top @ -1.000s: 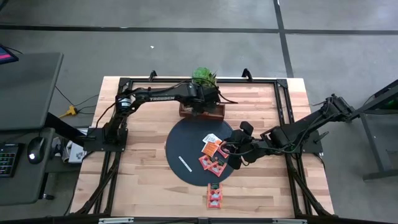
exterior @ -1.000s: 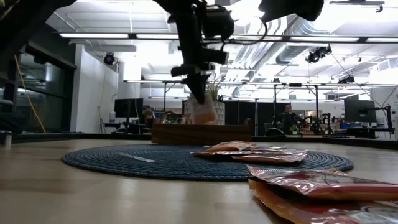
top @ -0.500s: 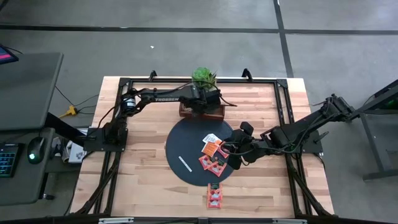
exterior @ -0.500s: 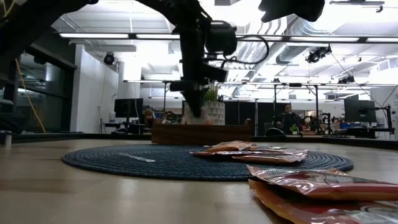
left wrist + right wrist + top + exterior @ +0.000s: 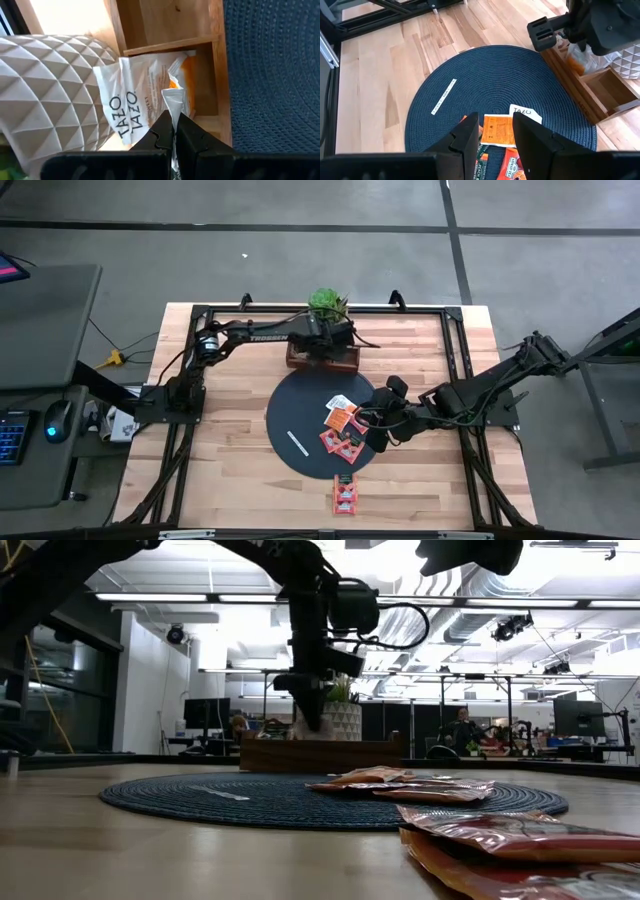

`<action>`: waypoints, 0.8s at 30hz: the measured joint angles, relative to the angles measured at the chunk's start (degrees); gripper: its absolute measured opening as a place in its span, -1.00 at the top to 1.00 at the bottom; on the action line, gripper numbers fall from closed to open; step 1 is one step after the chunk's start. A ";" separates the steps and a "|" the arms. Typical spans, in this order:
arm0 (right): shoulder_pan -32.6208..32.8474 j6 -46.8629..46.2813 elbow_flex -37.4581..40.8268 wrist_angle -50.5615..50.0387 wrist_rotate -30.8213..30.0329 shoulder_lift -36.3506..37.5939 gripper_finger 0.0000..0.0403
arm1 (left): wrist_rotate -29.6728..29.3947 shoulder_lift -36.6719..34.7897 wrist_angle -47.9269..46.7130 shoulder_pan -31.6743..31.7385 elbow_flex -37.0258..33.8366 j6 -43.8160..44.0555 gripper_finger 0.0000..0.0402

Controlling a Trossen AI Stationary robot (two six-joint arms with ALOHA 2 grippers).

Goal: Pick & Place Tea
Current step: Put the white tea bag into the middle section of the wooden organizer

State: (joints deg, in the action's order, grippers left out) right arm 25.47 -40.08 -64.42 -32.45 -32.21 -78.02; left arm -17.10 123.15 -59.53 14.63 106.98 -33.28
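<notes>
**Desk:** Stock count, please.

**Operator:** Item one: brown wooden compartment tray [image 5: 325,358] at the far edge of the table, beside a white faceted planter [image 5: 45,90]. I have the left gripper [image 5: 174,131] over it, pinched tight on the edge of a white-and-orange tea sachet [image 5: 150,95] that hangs down into a compartment. It is not yet let go. The next compartment looks bare.

**Desk:** And what's outstanding?

**Operator:** Item two: dark blue round woven mat [image 5: 300,415], carrying several orange-red sachets [image 5: 343,430] and one white sachet [image 5: 525,113], plus a thin white strip [image 5: 298,445]. Item three: two more sachets [image 5: 345,493] on the bare wood near the front. The right gripper [image 5: 496,136] hovers over the mat pile, jaws parted, holding nothing. By my reckoning most of the job is left.
</notes>
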 joint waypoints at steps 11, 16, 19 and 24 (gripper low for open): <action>0.01 -0.21 0.00 -0.13 -0.23 -0.02 0.42 | 2.41 0.00 2.59 0.00 0.00 -0.93 0.76; 0.01 -0.20 0.00 -0.23 -0.22 -0.01 0.42 | 0.12 0.00 1.90 -0.02 0.00 0.70 0.43; 0.02 -0.19 0.00 -0.30 -0.21 0.00 0.42 | -1.29 0.00 1.92 0.00 0.00 1.66 0.29; 0.01 -0.12 0.00 -0.84 0.05 0.00 0.42 | -2.70 -1.31 1.79 0.00 -0.03 2.81 0.18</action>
State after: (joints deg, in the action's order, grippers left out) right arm 25.49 -40.20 -64.42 -33.29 -32.15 -78.02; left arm -19.80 121.84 -57.74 14.63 106.95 -30.47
